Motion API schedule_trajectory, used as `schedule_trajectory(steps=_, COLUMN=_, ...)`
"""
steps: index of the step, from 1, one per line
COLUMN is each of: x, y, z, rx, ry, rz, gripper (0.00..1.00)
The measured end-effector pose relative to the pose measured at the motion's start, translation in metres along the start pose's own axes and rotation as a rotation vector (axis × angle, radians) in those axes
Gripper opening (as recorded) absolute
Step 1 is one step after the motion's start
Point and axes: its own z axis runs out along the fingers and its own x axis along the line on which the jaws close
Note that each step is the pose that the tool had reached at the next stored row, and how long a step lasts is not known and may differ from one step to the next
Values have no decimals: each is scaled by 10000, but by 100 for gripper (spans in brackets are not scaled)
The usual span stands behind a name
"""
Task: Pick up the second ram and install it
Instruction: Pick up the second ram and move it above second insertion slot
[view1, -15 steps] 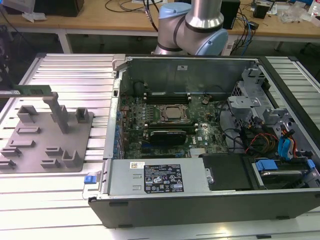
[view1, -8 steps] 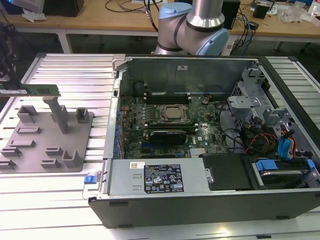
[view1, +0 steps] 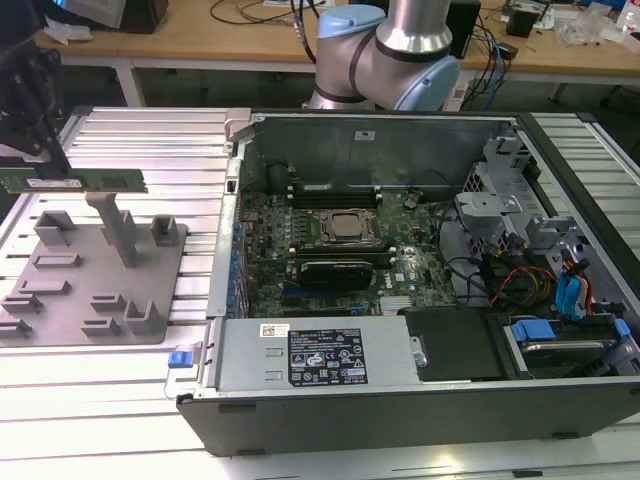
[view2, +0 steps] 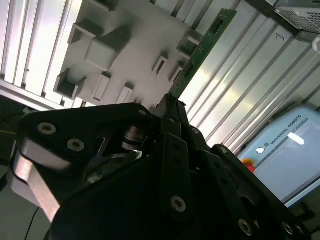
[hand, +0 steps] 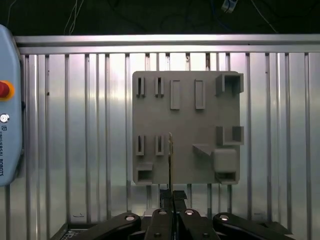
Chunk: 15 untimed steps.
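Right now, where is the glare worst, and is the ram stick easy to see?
Exterior view: the ribbed table blows out white along the bottom; the second ram reads clearly. Second wrist view: the jaws sit in deep shadow, the ram is dim against bright ribs. First wrist view: soft glare bands on the table, the ram edge-on, a thin line.

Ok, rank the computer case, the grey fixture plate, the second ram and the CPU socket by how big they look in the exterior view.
1. computer case
2. grey fixture plate
Unranked, about alike: the second ram and the CPU socket. The ram is longer but thin, the socket shorter and wider.
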Motion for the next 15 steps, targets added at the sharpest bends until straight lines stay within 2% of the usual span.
schedule_trajectory(steps=1, x=-1, y=-73, z=-1, rx=-4, ry=0, rz=0, gripper=9)
schedule_trajectory(steps=6, x=-2, y=-238, z=-6, rx=-17, ry=1, rz=-1, gripper=9)
schedule_trajectory(steps=9, x=-2, y=-400, z=-10, rx=-32, ry=1, rz=0, gripper=9)
schedule_trajectory(steps=12, x=-3, y=-491, z=-12, rx=-40, ry=1, rz=0, gripper=9)
schedule_trajectory(steps=15, x=-2, y=-619, z=-15, rx=-45, ry=0, rz=0, gripper=9)
